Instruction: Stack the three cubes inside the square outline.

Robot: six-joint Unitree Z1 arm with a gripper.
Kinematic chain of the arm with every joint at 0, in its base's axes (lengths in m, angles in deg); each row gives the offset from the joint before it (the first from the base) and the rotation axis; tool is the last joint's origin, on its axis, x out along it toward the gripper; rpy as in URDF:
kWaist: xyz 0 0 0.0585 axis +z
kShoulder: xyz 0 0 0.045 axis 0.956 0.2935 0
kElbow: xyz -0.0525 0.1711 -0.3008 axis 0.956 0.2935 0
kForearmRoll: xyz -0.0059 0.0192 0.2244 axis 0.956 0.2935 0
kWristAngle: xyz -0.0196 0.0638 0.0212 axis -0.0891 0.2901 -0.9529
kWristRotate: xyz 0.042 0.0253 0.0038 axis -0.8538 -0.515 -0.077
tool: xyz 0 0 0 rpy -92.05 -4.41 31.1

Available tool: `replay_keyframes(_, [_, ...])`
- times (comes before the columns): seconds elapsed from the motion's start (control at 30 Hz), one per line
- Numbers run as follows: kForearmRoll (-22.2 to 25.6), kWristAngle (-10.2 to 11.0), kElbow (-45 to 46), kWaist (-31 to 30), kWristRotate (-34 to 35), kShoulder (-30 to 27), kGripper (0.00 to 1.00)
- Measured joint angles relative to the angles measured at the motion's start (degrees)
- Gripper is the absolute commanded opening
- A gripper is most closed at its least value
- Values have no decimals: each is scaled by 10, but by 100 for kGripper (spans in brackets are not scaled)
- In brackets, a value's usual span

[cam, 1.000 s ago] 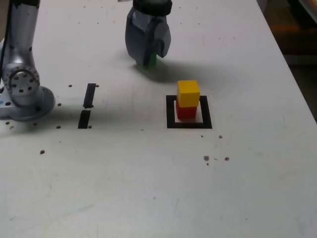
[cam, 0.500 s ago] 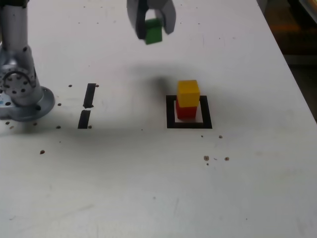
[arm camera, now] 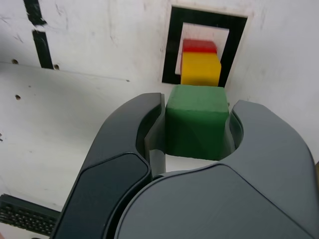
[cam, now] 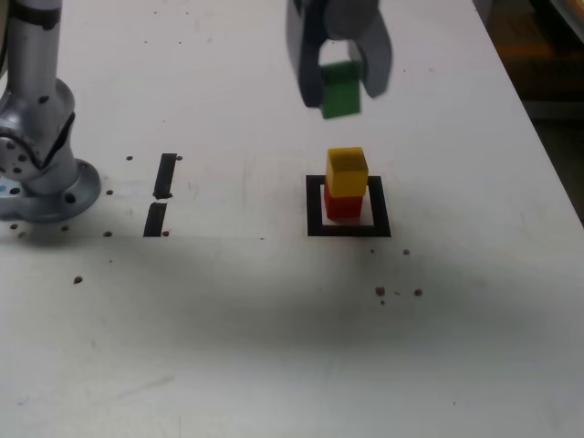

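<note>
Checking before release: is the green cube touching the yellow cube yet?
Apart. The exterior view shows the green cube, held in the gripper, hanging above the yellow cube with bare table between them.

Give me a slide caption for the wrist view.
Pincer holding green cube near yellow-on-red stack.

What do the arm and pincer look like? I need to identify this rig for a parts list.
The pincer has two broad, curved jaws in smooth dark blue-grey plastic. The arm is silver-grey metal, with a round base and a disc-shaped joint cover ringed with small holes.
</note>
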Motion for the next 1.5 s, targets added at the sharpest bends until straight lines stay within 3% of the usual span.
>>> replay_keyframes(0.2, [4, -1, -19, -28, 20, 33, 21])
replay_keyframes(0.63, [4, 13, 9, -16, 1, 60, 21])
replay_keyframes(1.03, [0, 19, 13, -16, 2, 74, 29])
replay_keyframes(1.17, [-1, 20, 10, -16, 6, 75, 42])
replay_keyframes(1.4, [-7, 19, 9, -16, 9, 81, 82])
replay_keyframes(1.5, [-7, 20, 14, -16, 9, 81, 94])
